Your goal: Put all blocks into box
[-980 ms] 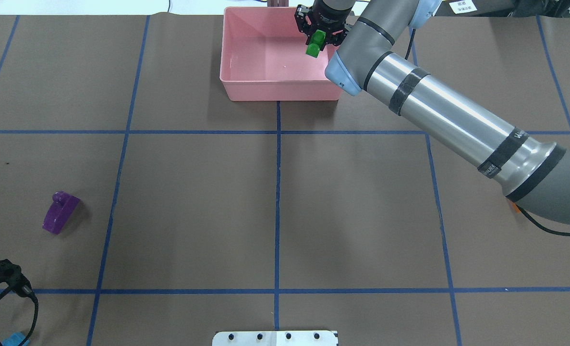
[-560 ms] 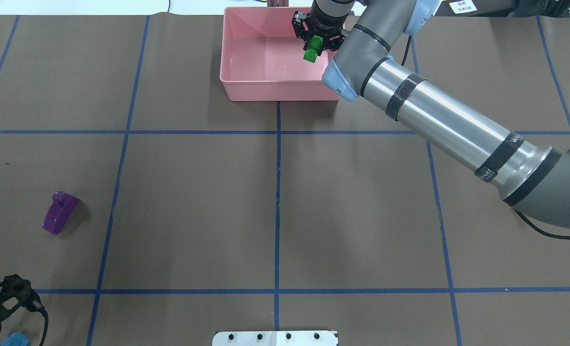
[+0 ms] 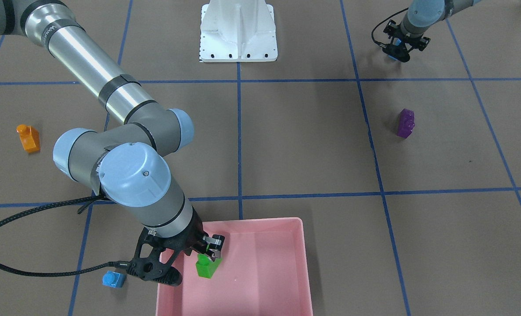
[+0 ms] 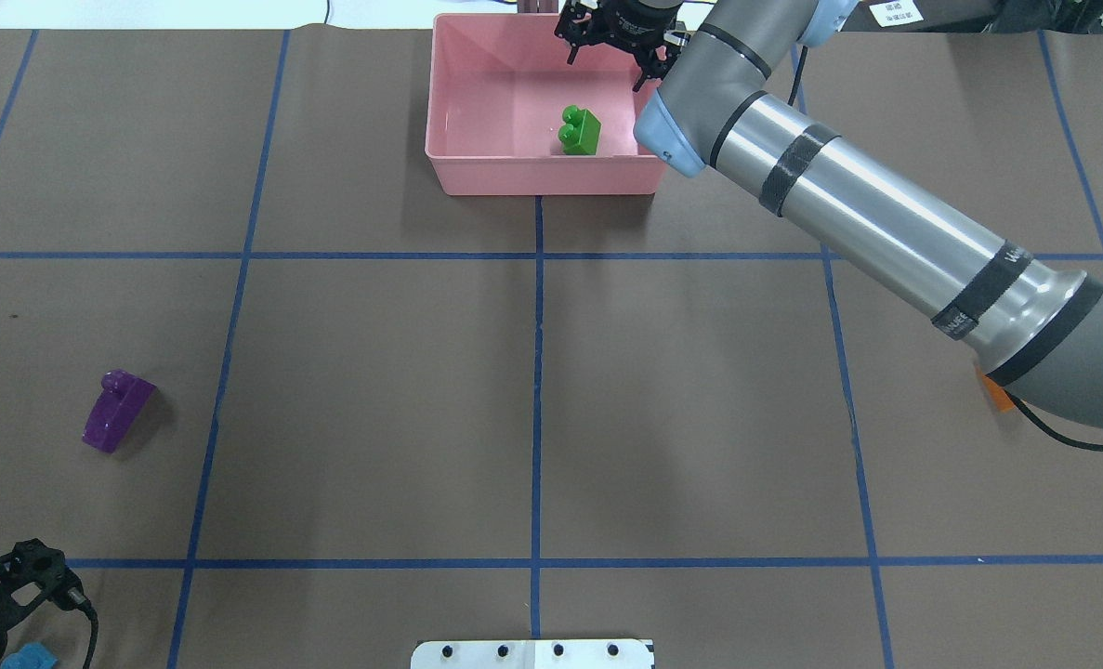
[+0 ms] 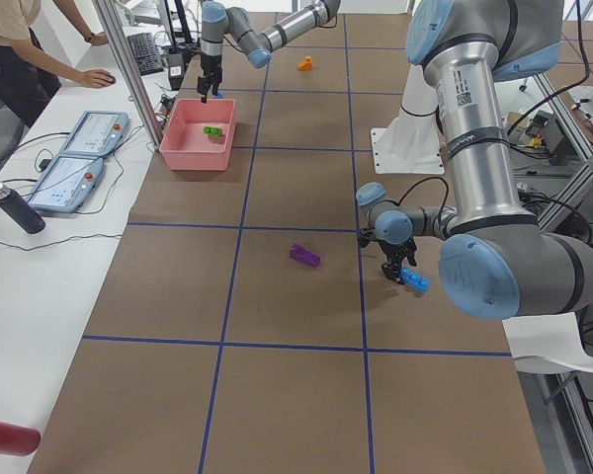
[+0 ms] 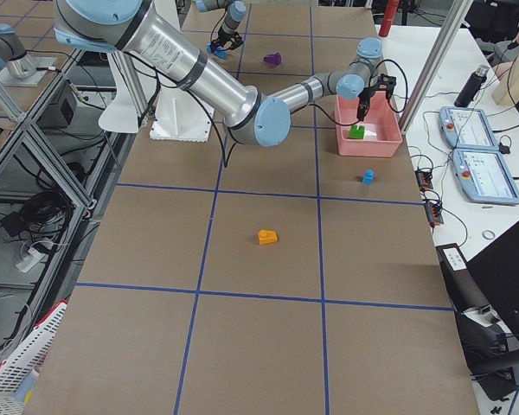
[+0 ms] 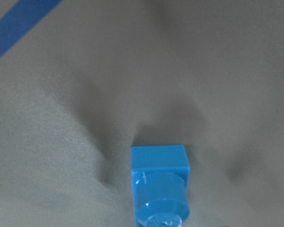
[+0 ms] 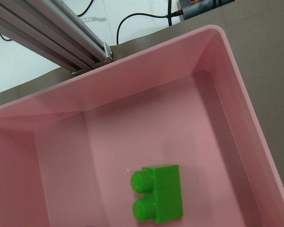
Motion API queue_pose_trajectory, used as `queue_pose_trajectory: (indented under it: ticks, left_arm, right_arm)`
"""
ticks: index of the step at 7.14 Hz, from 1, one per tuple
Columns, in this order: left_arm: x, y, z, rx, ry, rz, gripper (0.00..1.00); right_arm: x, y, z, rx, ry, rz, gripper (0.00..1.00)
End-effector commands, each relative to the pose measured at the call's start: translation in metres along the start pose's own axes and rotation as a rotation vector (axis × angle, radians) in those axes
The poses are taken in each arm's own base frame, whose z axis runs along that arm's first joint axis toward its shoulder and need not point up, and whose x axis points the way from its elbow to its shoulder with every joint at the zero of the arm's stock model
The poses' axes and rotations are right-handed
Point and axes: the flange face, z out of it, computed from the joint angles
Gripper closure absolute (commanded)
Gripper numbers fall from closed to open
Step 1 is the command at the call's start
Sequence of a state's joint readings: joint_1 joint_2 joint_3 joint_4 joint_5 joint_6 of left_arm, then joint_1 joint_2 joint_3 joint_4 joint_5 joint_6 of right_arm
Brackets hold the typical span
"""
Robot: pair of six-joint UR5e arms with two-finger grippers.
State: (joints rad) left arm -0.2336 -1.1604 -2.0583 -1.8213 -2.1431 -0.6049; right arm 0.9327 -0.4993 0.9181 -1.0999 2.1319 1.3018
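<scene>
R gripper is hanging over the top-right part of the pink box w/ jaws spread and holding nothing. That fits a finished drop, since the green block is lying free on the box floor, just below the fingers in the overhead view and touching neither. L gripper, at upper right in the front view, is hovering right above the light-blue block, prob. lining up a pick, and its jaws are spread. Purple block, orange block and small blue block are sitting outside the box.
</scene>
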Motion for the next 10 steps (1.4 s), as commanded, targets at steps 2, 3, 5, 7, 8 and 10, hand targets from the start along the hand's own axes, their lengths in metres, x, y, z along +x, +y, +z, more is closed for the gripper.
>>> queue_pose_trajectory:
  ticks: [2,3,5,7,8,10]
  left_arm:
    - [-0.003,0.002,0.002,-0.005,-0.005,-0.01,1.0]
    - [-0.003,0.002,0.002,-0.006,-0.006,-0.014,1.0]
    - [0.007,0.001,-0.022,0.034,0.026,-0.018,1.0]
    - [-0.028,-0.018,-0.125,0.286,0.08,-0.154,1.0]
    - [-0.038,-0.034,-0.171,0.405,0.106,-0.191,1.0]
    - [-0.035,-0.088,-0.272,0.587,0.122,-0.242,1.0]
  right_arm:
    - [0.049,-0.026,-0.045,-0.056,-0.061,0.019,0.0]
    - [0.073,-0.022,-0.049,-0.072,-0.073,0.017,0.0]
    - [0.14,-0.02,-0.064,-0.083,-0.082,0.014,0.0]
    - [0.213,-0.023,-0.069,-0.12,-0.077,-0.015,0.0]
    - [0.242,-0.019,-0.063,-0.124,-0.061,-0.041,0.0]
    - [0.309,0.003,-0.056,-0.139,-0.029,-0.069,0.0]
